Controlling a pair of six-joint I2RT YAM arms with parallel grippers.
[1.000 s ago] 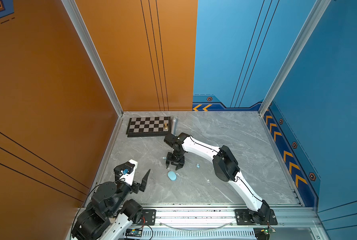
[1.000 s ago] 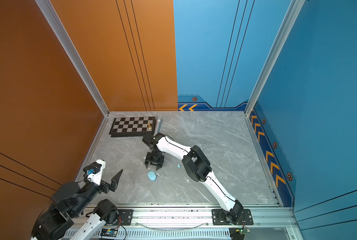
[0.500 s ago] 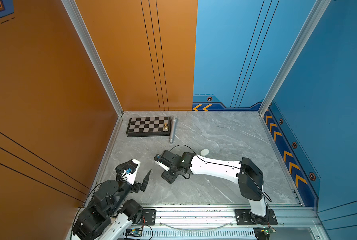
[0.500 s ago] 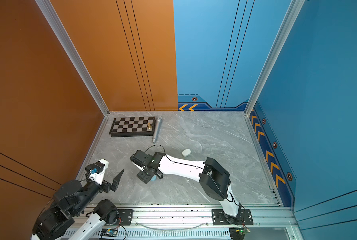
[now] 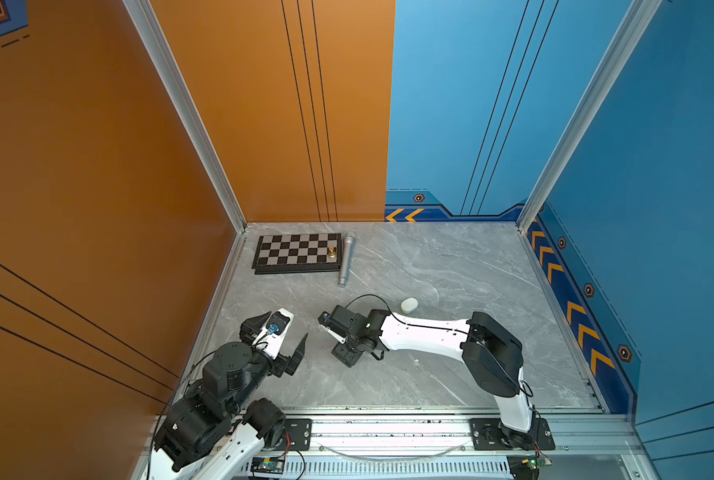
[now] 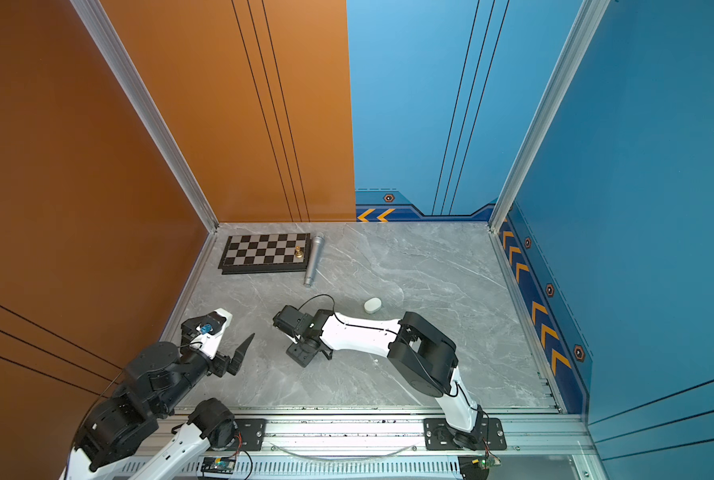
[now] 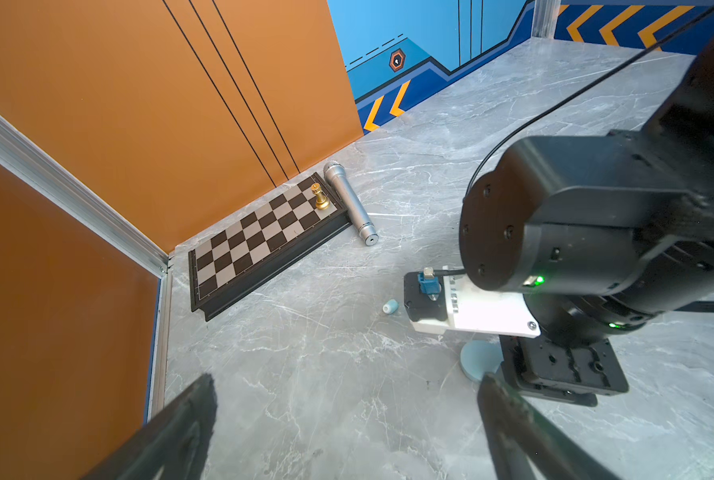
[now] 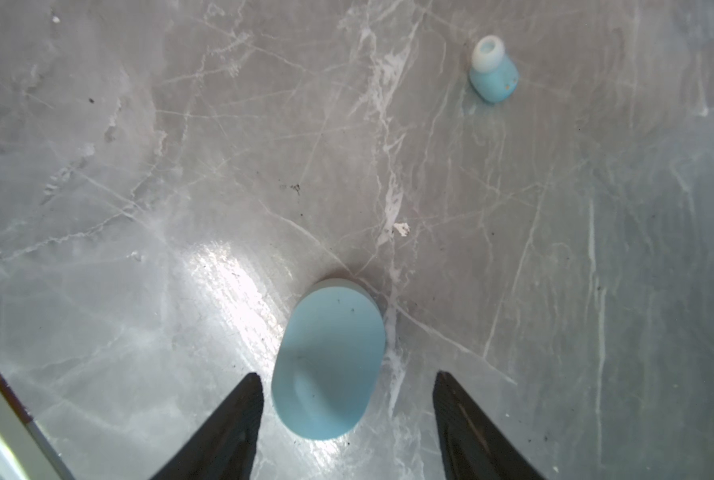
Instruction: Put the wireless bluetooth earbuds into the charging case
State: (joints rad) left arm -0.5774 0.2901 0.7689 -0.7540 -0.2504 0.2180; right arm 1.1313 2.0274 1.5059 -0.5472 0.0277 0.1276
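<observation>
Right gripper (image 8: 347,376) is low over the table (image 8: 139,166), jaws parted, nothing clamped. Light blue charging case (image 8: 328,361) lies lid shut between the fingers, closer to one than the other. Light blue earbud (image 8: 494,75), white-tipped, lies on the table apart from the case, outside the jaws. White case (image 5: 409,304) also shut, beside the right arm. Contents of both cases hidden. Left gripper (image 7: 347,382) spread wide, empty.

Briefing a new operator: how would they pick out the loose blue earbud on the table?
On the marble table, find the right gripper, open over a light blue oval charging case. Lying apart from that case is the earbud: same blue, far smaller, with a white tip.
</observation>
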